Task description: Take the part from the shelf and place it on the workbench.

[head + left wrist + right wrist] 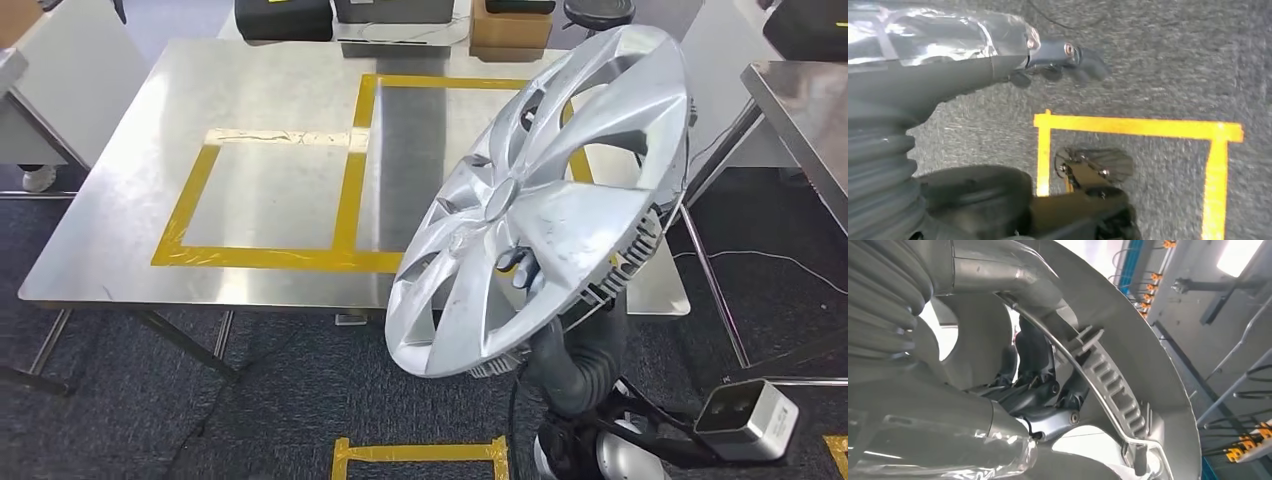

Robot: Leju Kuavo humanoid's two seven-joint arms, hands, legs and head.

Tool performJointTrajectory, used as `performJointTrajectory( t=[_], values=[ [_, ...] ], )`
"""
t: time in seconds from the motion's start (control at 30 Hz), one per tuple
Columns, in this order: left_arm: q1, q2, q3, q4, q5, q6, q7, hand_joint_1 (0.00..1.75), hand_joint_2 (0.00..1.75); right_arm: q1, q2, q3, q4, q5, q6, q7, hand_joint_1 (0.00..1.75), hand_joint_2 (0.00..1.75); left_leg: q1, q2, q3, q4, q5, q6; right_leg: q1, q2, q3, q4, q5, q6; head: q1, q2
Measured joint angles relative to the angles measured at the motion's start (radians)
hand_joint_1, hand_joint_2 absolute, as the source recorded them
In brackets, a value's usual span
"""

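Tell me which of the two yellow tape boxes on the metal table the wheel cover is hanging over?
The right-hand box. The wheel cover, held up by the right hand, hides that box's right side; the left box is fully uncovered.

Scuffed silver plastic wheel cover [545,200], brushed steel workbench [270,190], rough dark carpet [200,420]

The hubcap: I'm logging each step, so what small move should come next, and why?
Probably carry the hubcap forward and lower it over the workbench. The right hand grips it through the spokes, tilted in the air at the bench's near right edge, resting on nothing. The left hand hangs over the floor.
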Motion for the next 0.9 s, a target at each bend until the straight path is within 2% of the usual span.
performJointTrajectory(
  t=[0.07, 0.23, 0.4, 0.9],
  values=[
    [0.000, 0.006, 0.000, 0.000, 0.001, 0.000, 0.005, 0.00, 1.75, 0.004, 0.002, -0.006, 0.005, -0.003, 0.006, -0.012, 1.75, 1.75, -0.002, -0.004, 0.000, 0.000, 0.001, 0.000, -0.002, -0.001, 0.004, -0.005, -0.001, 0.000, 0.006, 0.000],
    [-0.003, 0.013, 0.000, 0.000, 0.000, 0.002, -0.015, 0.00, 1.75, 0.007, 0.007, -0.019, 0.007, 0.006, 0.008, -0.018, 1.75, 1.75, -0.007, -0.008, 0.001, 0.000, -0.003, 0.007, -0.005, -0.003, 0.008, -0.012, -0.001, 0.003, 0.011, 0.000],
    [-0.003, 0.017, 0.000, 0.000, -0.008, 0.002, -0.035, 0.00, 1.75, 0.013, 0.014, -0.031, 0.007, 0.008, 0.007, -0.018, 1.75, 1.75, -0.007, -0.009, 0.001, 0.000, -0.003, 0.011, -0.006, -0.003, 0.009, -0.016, 0.000, 0.016, 0.012, 0.000],
    [-0.003, 0.019, -0.001, 0.000, -0.018, -0.003, -0.028, 0.00, 1.75, 0.034, 0.019, -0.054, 0.007, 0.016, -0.001, -0.019, 1.75, 1.75, -0.007, -0.012, 0.001, 0.000, -0.002, 0.012, -0.005, -0.003, 0.010, -0.016, 0.000, 0.019, 0.009, 0.000]
  ],
)
